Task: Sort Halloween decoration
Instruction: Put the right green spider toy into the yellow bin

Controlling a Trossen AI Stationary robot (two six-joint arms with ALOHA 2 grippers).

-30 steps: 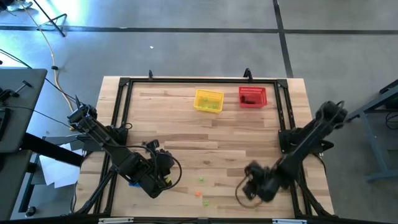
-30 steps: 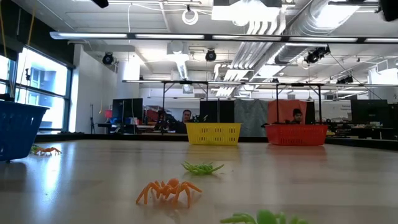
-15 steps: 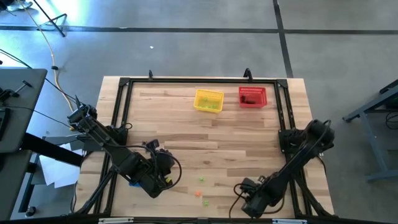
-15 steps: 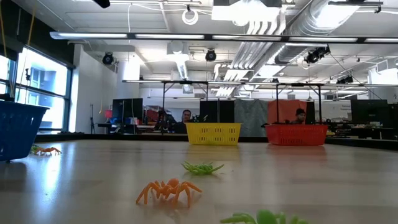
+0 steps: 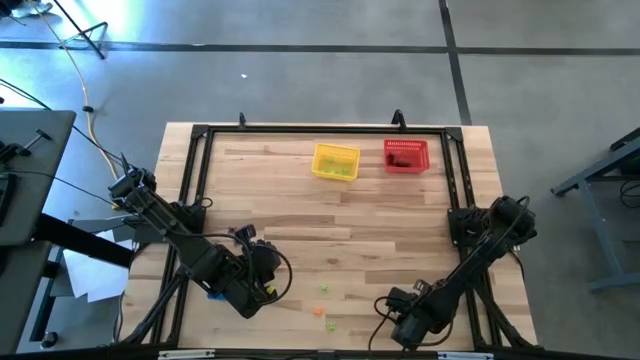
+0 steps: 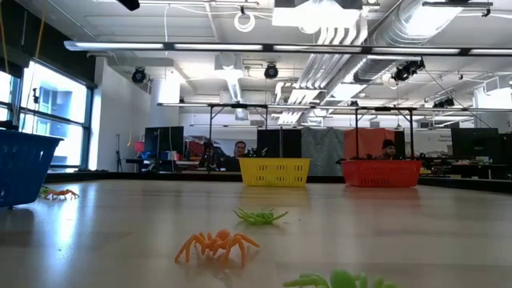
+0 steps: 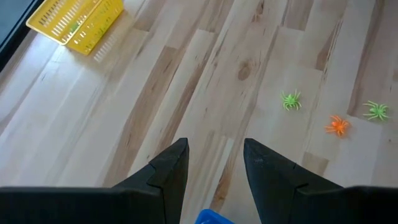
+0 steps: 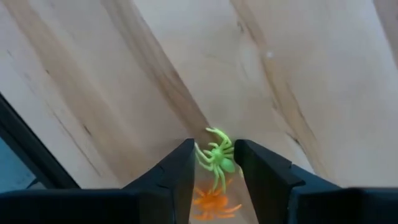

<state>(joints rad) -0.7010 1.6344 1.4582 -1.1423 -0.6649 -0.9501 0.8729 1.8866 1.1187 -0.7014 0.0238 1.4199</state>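
Observation:
Small plastic spiders are the Halloween decoration. A green spider (image 5: 323,289), an orange spider (image 5: 318,310) and another green spider (image 5: 332,324) lie on the wood near the front edge. My right gripper (image 5: 405,325) points down, open, close above the table by the front edge. Its fingers stand on either side of a green spider (image 8: 216,157), with an orange spider (image 8: 211,202) just behind it. My left gripper (image 7: 214,144) hangs open and empty above the blue basket (image 7: 214,218). One orange spider (image 6: 60,193) lies beside the blue basket (image 6: 24,168). My right gripper has the green spider's body (image 8: 219,160) between its two fingers, which come from above, pointing down. One leg (image 8: 200,152) reaches the inner side of a finger. Whether the fingers touch it, I cannot tell. The spider looks to lie on the wood.
A yellow basket (image 5: 335,161) and a red basket (image 5: 405,155) stand at the far edge, each with small pieces inside. A black metal frame (image 5: 200,135) runs around the tabletop. Bare wood stretches across the middle of the table.
My right gripper has sunk toward the tabletop and gone toward the near edge, rolling at the wrist as it came down. The spiders in the middle of the table lie where they were.

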